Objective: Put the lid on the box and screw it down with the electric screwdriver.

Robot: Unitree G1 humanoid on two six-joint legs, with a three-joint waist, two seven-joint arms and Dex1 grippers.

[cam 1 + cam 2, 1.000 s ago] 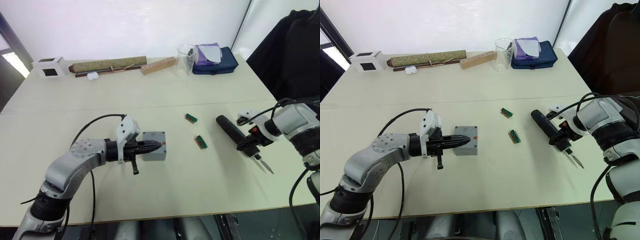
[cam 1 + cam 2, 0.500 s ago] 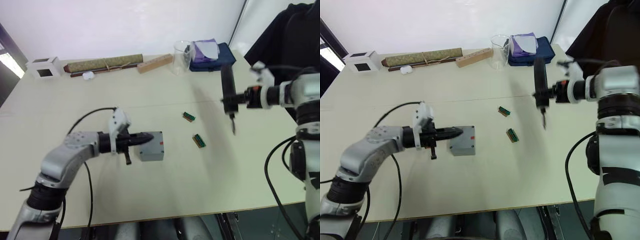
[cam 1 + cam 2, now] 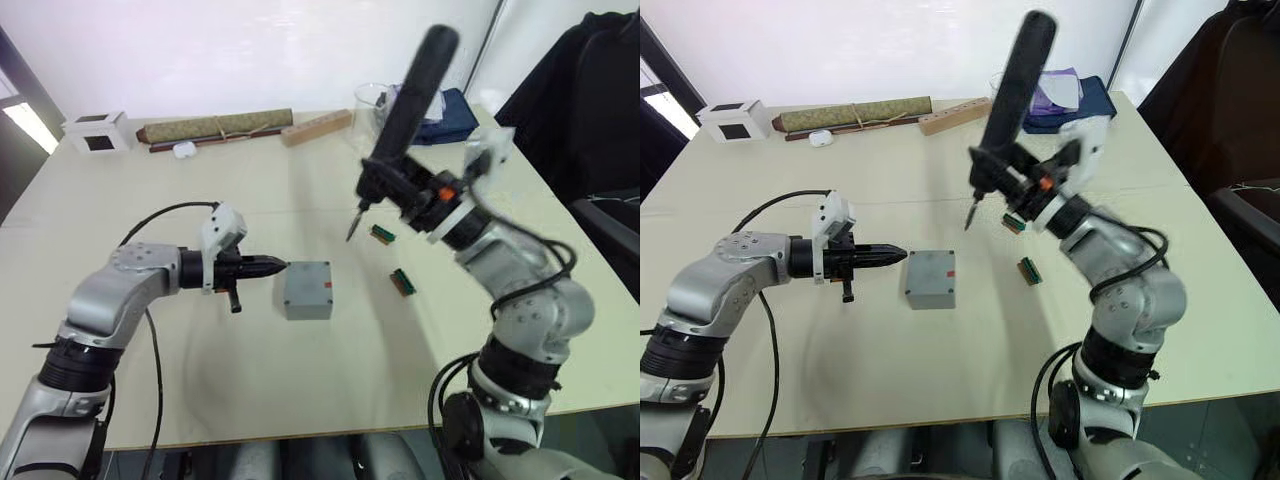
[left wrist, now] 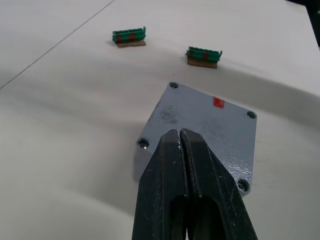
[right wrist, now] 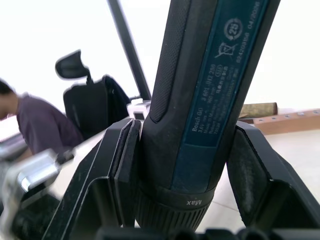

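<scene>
1. Far left at the back of the table (image 3: 150,400) stands a white cube (image 3: 97,132) with a dark opening. Beside it lie a rolled olive mat (image 3: 215,128) and a wooden block (image 3: 316,129).
2. The left gripper (image 3: 280,265) lies low over the table, its two black fingers pressed together with nothing between them. Its tip points at the box and stops just short of the box's left side.
3. The box (image 3: 306,289) sits on the table near the middle. The lid (image 4: 207,130) is on top of it, with a screw hole at each corner and a small red mark near one edge. I can't make out whether any screws are in.
4. Just right of the box lie two small green parts (image 3: 381,235), apart from each other.
5. The right gripper (image 5: 187,150) is raised well above the table, clamped on the screwdriver (image 3: 405,105). The tool leans, with its dark body up and back. Its thin bit (image 3: 354,222) points down, in the air behind and to the right of the box.
6. Behind it are a clear beaker (image 3: 368,100) and a dark blue pouch (image 3: 452,108).
</scene>
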